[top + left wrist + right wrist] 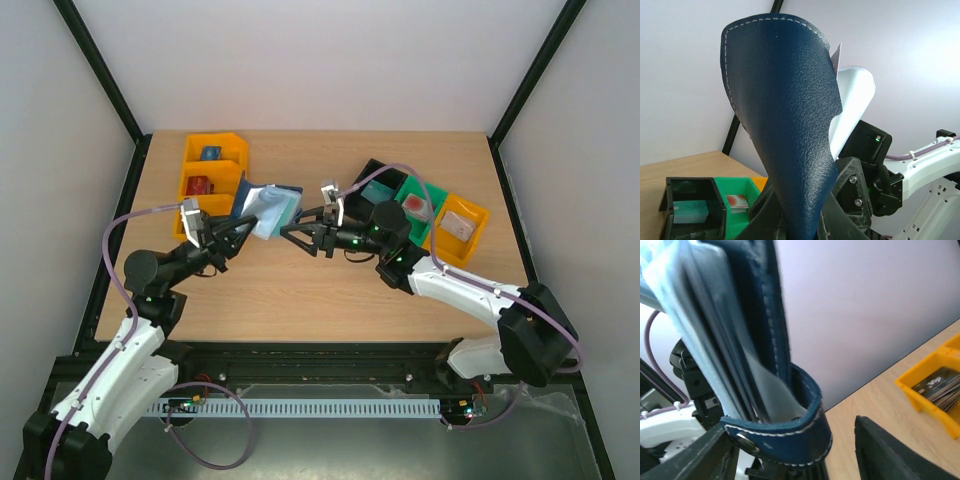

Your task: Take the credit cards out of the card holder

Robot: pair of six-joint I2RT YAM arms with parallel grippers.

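Card holder point(268, 208) is dark navy with a pebbled grain and pale stitching along the edge. We see it up in the air, roughly on end, its lower edge pinched tight in the left gripper point(240, 227). It is partly open and bowed, the outer cover curving over at the top. Credit cards point(695, 315) are not out yet: thin pale blue-grey layers stacked against the inner face, blurred, so we cannot count them. A pale sheet point(855, 100) curls out behind the cover; card or inner panel, we cannot tell. Closing tab point(785, 437), with a metal snap stud, loops round one end between the spread fingers of the right gripper point(292, 228), with a gap on one side.
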